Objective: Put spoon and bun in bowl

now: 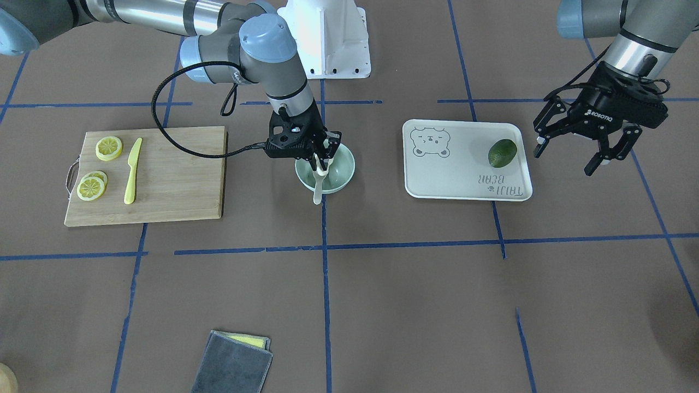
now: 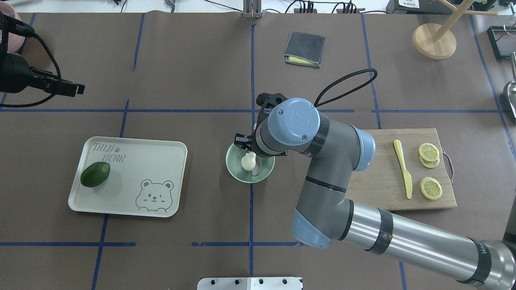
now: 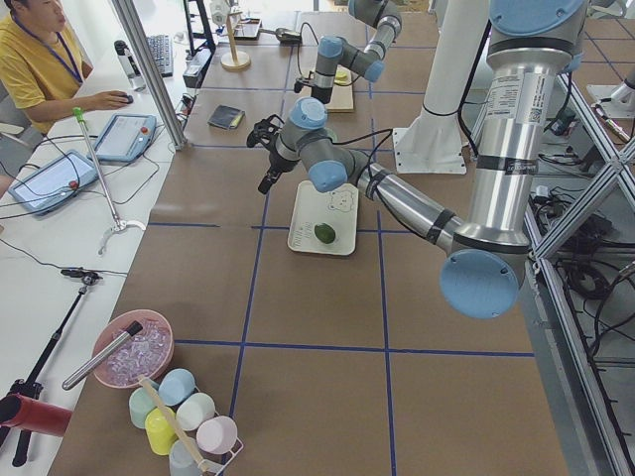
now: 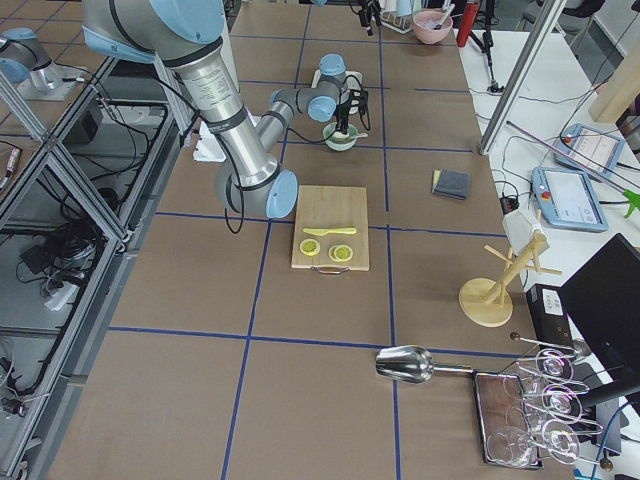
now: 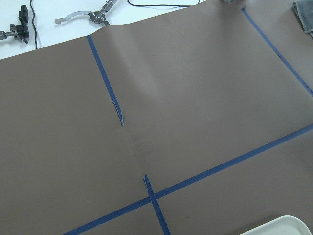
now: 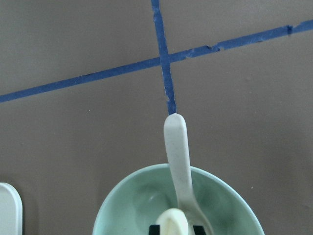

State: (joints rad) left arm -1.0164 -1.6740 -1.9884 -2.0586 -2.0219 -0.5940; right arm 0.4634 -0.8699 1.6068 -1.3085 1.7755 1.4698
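Silver arms [image 2: 419,241], blue caps [image 2: 296,117], black left tool [image 1: 565,157]

Green avocado [image 3: 324,233] — on white tray [image 3: 303,236]

white tray [image 2: 161,161] on worktop [image 2: 181,60], avocado [image 2: 95,174] at one end of it. well apart from the tray: wooden board [image 2: 379,189] carrying yellow knife [image 2: 403,168] and lemon slices [image 2: 431,188]; grey cloth [image 2: 305,48] also far from the tray.

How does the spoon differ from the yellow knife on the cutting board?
The spoon is pale beige-white; the knife is yellow. The spoon leans in the mint bowl, handle over its rim; the knife lies flat on the wooden board. Both are small utensils.
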